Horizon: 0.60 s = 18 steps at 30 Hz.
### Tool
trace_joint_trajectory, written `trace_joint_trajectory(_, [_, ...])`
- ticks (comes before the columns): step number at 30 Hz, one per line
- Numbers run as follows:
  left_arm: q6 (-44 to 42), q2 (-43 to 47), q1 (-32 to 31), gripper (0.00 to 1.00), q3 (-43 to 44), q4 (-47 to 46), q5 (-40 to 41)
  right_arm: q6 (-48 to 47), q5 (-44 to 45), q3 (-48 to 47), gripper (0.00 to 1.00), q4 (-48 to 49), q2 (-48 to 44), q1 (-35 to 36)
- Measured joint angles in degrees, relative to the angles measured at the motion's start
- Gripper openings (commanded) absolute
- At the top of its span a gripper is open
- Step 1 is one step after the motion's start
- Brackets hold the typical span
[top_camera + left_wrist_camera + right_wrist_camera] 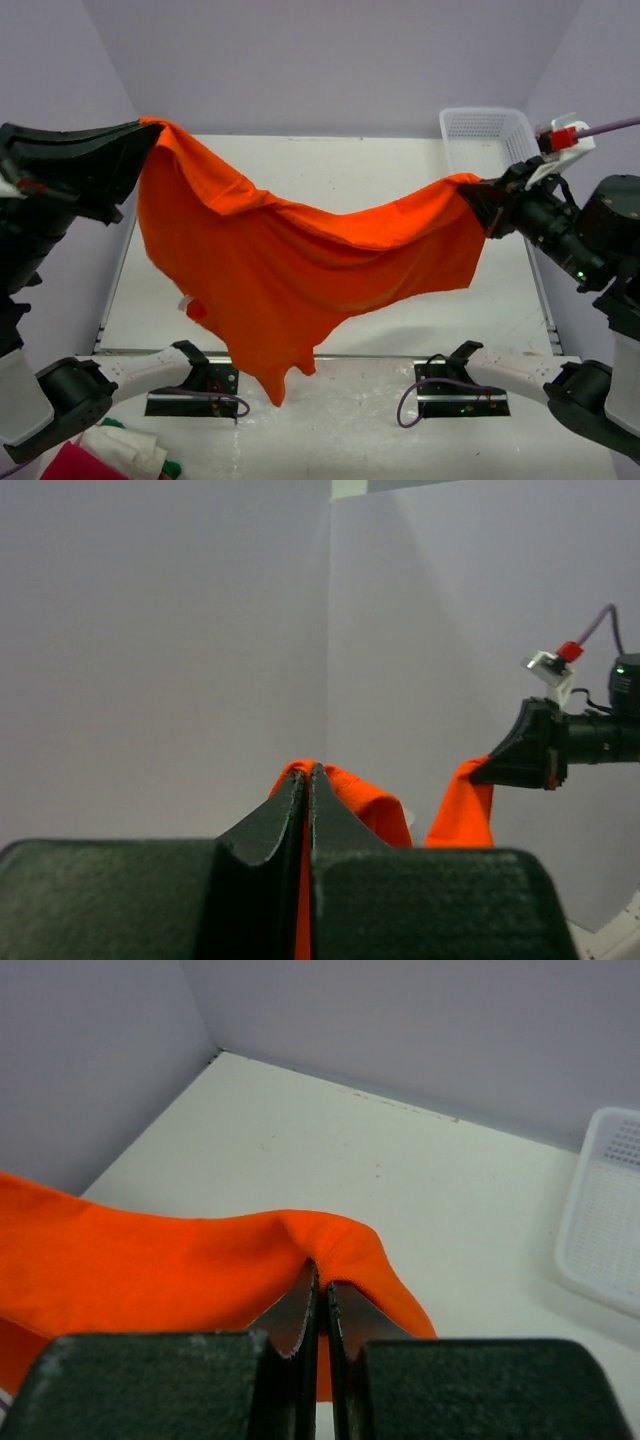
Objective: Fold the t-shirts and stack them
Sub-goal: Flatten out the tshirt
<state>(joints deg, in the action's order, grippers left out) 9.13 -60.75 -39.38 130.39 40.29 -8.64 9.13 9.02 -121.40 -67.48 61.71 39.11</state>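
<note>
Slippage looks the danger, since the plain bright orange cloth t-shirt sags in mid-air between the left pincer and the right pincer, each pressed together on a thin fold of its top edge that tugging apart could free.

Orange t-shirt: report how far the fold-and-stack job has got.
Done: the orange t-shirt is lifted above the table. In hand: the left gripper and right gripper each have jaws shut on an edge, holding it spread and sagging in the air. Left: laying it flat, every fold, and stacking; no fold shows yet.
</note>
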Motion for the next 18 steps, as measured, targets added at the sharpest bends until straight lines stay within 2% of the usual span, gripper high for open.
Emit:
trace_joint_trajectory(5, [-1.03,-5.33,0.00,0.00,-8.61,-0.98,11.06,0.07,3.13,7.54,0.00,4.46,4.15,-1.05])
trace_joint_trajectory(10, [-1.70,-18.95,2.36,0.00,-15.21,-0.31,19.23,0.48,2.14,11.76,0.00,10.21,19.52,-7.69])
trace_joint_trajectory(15, [-2.62,-31.34,16.35,0.00,-21.68,-1.05,17.07,0.35,0.68,8.87,0.00,13.07,40.79,-14.43])
trace_joint_trajectory(18, [-3.67,-39.50,24.30,0.00,-20.37,-1.75,16.46,-0.24,-0.61,2.64,0.00,11.52,51.25,-17.11])
